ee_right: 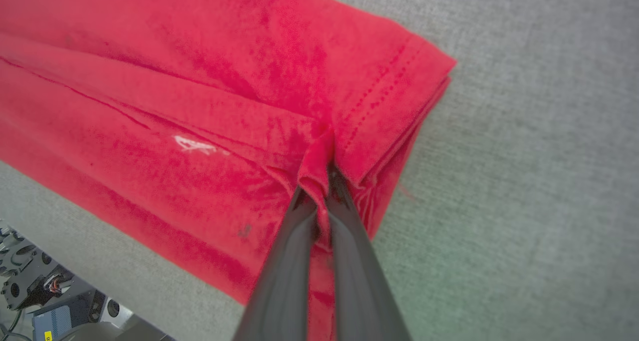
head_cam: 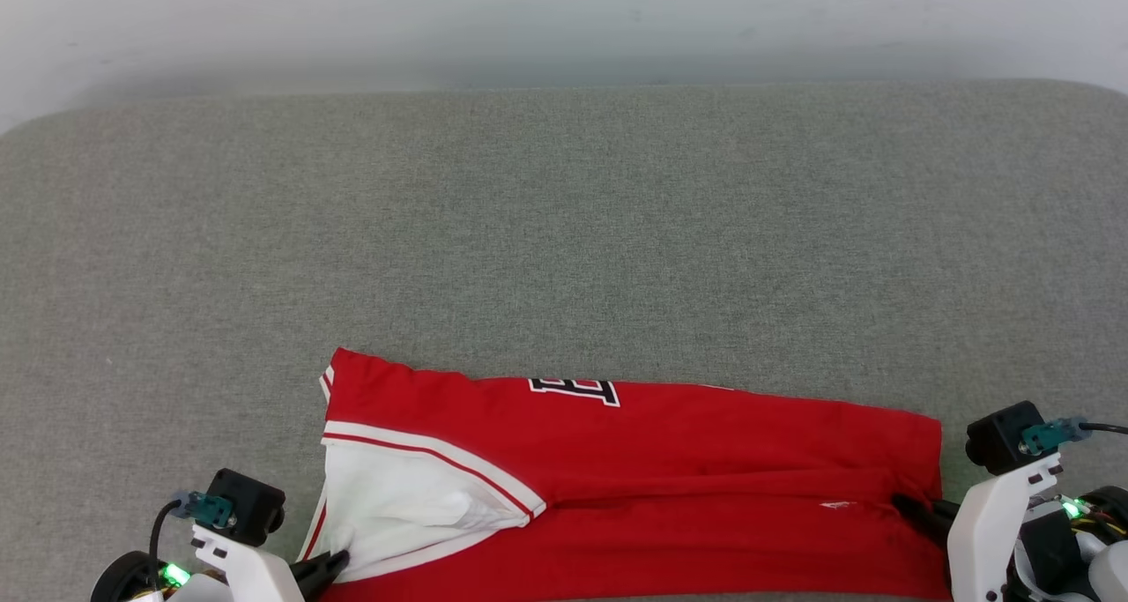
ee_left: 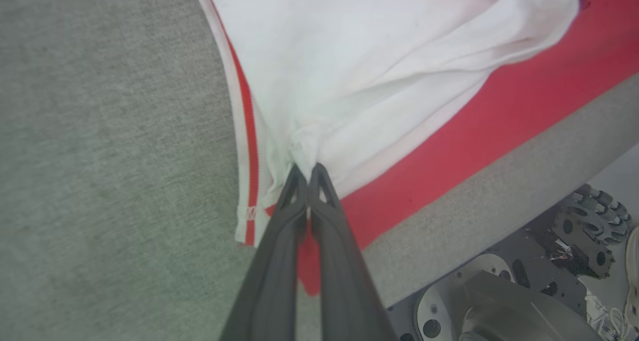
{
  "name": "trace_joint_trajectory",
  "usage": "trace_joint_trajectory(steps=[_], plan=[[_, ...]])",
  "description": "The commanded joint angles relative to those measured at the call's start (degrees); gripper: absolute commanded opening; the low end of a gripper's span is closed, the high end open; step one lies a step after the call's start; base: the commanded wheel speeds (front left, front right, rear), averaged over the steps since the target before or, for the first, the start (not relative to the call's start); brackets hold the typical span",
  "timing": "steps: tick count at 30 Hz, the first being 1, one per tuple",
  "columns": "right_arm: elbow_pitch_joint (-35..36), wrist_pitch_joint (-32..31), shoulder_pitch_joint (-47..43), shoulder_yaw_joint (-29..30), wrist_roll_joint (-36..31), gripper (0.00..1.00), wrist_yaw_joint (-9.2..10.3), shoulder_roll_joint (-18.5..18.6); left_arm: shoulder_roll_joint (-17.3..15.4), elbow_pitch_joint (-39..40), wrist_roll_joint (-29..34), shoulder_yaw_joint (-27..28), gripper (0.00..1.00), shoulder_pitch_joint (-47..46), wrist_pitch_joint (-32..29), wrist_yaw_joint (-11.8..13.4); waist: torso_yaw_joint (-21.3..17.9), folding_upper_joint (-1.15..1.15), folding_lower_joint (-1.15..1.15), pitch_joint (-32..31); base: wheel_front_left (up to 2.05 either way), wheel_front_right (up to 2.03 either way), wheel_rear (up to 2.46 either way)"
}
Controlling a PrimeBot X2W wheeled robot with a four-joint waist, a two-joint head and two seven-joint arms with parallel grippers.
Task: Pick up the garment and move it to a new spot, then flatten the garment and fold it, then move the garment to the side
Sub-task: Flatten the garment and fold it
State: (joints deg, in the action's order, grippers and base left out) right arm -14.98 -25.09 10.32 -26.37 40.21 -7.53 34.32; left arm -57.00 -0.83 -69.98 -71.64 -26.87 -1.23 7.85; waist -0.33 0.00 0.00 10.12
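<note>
the left gripper (ee_left: 305, 173), its two long dark fingers pressed together, pinches a bunch of the white sleeve (ee_left: 374, 56). the right gripper (ee_right: 319, 183) is clenched on a pleat by the red hem (ee_right: 389, 96). between them lies the red jersey-style garment (head_cam: 661, 461) with striped trim, folded into a long band along the near edge of the grey fabric-covered tabletop (head_cam: 564, 232).

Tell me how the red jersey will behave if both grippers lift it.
Probably floppy: the jersey bunches into soft creases where the left gripper and right gripper pinch it, so the middle would likely sag. Likely light, being thin folded cloth. Its layers at the hem may slide apart.
</note>
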Motion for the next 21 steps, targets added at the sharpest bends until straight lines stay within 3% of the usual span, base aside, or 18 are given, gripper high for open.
trace_joint_trajectory(steps=[1,2,3,4,5,11,16,21], plan=[[-1.5,0.6,-0.4,-0.7,-0.4,0.0,0.09,-1.1,0.8,-1.2,0.0,0.0,0.0,0.9,0.5,-0.4,0.0,0.0,0.0,-0.1,0.0,0.0,0.0],[-1.9,1.3,-0.5,-0.6,0.0,0.0,0.09,-1.6,1.1,-2.1,-0.1,0.1,0.0,0.9,1.0,-0.4,0.1,0.0,0.0,-0.2,0.0,0.0,0.0],[-2.2,2.2,-0.4,-0.2,-0.1,0.18,0.09,-1.7,1.4,-2.7,-0.1,0.4,0.05,1.0,1.6,-0.1,0.1,0.0,0.0,-0.4,0.0,0.0,0.0],[-2.4,3.1,-0.2,0.3,-0.5,0.8,0.09,-1.6,1.5,-3.0,0.0,0.7,0.71,1.1,2.2,0.1,0.2,0.0,0.0,-0.7,0.0,0.0,0.0],[-2.4,3.9,-0.2,0.6,-0.8,1.0,0.1,-1.4,1.6,-3.2,-0.3,1.0,1.0,1.3,3.0,0.4,0.2,0.0,0.0,-1.1,0.0,0.0,0.0],[0.8,5.9,-1.0,2.7,-0.4,1.0,0.08,-0.5,0.8,-1.5,-0.3,3.1,1.0,1.9,7.6,2.8,0.4,0.0,0.0,-3.0,0.0,0.0,0.0],[6.1,5.1,-1.3,5.7,-1.1,1.0,0.08,0.5,0.8,0.4,0.5,6.6,1.0,2.6,13.7,7.7,0.7,0.0,0.0,-4.5,0.0,0.0,0.0],[10.8,2.5,-0.9,8.6,-2.5,1.0,0.08,1.6,2.3,1.4,2.2,11.9,1.0,4.1,16.2,12.7,1.2,0.0,0.0,-4.9,0.0,0.0,0.0]])
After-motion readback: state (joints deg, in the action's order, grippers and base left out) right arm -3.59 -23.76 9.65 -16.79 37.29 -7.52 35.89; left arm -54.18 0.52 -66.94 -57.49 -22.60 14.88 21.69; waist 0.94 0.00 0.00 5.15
